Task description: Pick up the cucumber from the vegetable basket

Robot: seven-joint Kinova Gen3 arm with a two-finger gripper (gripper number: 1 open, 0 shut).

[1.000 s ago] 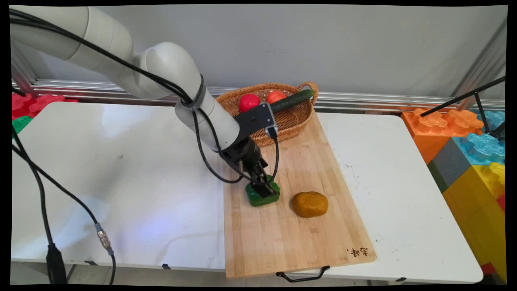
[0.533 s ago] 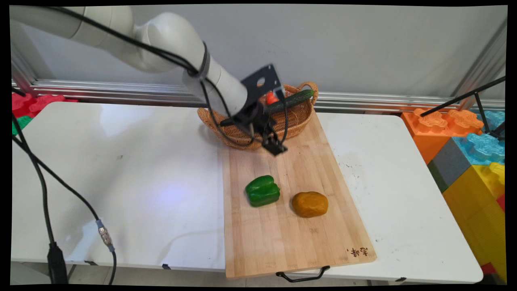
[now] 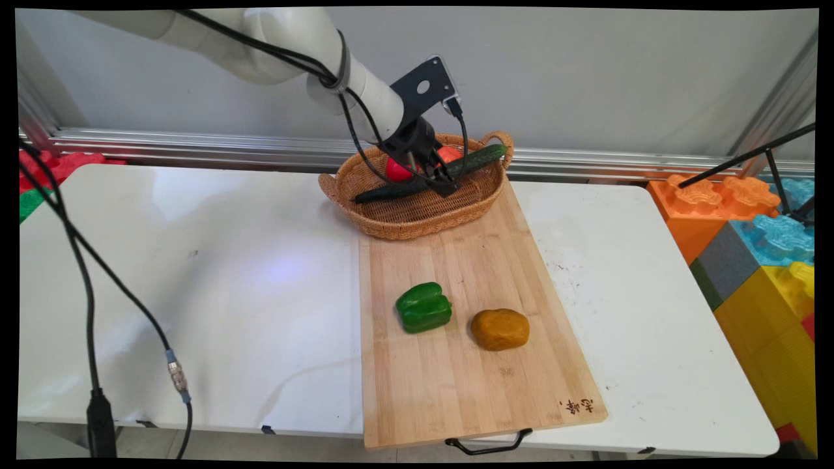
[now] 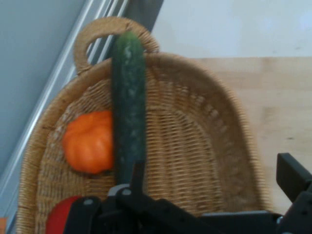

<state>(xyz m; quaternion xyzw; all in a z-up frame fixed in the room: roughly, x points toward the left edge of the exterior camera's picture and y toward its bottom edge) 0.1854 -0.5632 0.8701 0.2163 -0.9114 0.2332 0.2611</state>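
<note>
The woven wicker basket point(image 3: 417, 212) at the far end of the bamboo cutting board point(image 3: 456, 378) is crowded: a long dark green cucumber point(image 3: 472, 161) lies slantwise across it with one end on the rim by the handle, an orange tomato point(image 4: 88, 141) touches its side, and a red tomato point(image 3: 393, 170) sits beside that, leaving bare weave only on the board side and at the left end. On the board, a green bell pepper point(image 3: 423, 307) and a brown potato point(image 3: 500, 329) sit near each other with a narrow strip between them, while the near part of the board and the stretch up to the basket are open. The white table point(image 3: 195, 273) left of the board is wide open, though black cables point(image 3: 85, 273) hang over its left edge.
</note>
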